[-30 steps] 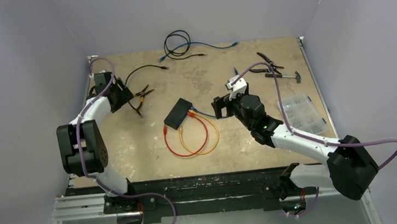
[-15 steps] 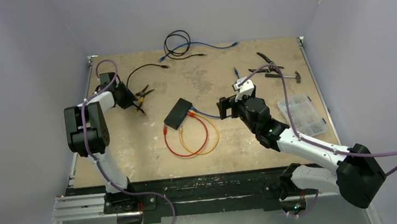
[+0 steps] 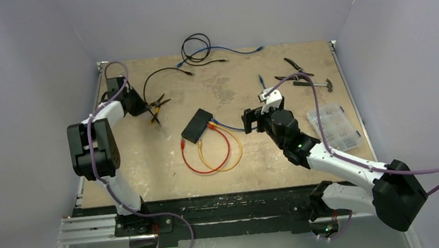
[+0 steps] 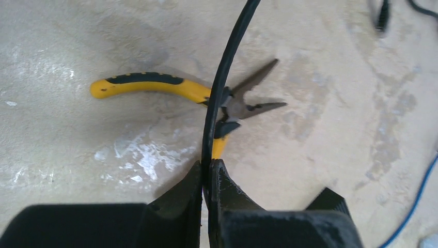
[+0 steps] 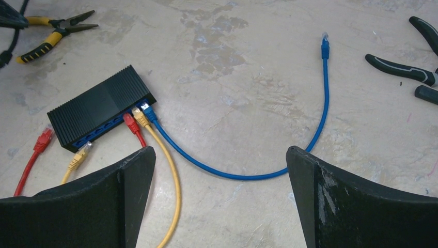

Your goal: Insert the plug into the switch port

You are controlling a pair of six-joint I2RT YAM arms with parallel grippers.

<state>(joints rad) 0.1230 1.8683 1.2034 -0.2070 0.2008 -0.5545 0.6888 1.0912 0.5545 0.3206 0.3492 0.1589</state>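
The black switch [image 3: 198, 125] lies mid-table, also in the right wrist view as the switch [image 5: 100, 111], with a red, a yellow and a blue plug seated in its ports. My left gripper [image 3: 136, 103] is at the back left, shut on a thin black cable [image 4: 222, 88] that runs up from the gripper [image 4: 208, 165] over yellow-handled pliers [image 4: 155, 85]. The cable's free plug [image 3: 190, 73] rests farther back on the table. My right gripper [image 3: 252, 119] hovers just right of the switch; this gripper [image 5: 219, 152] is open over the blue cable [image 5: 248, 174] and holds nothing.
Red and yellow cable loops [image 3: 211, 155] lie in front of the switch. Black-handled pliers [image 3: 297, 71] and a clear plastic box [image 3: 333, 126] sit at the right. Coiled black and blue cables [image 3: 197, 46] lie at the back edge.
My left gripper has closed on the black cable, and the cable's arc has lifted and shifted back. The right arm moved slightly right, then held still.
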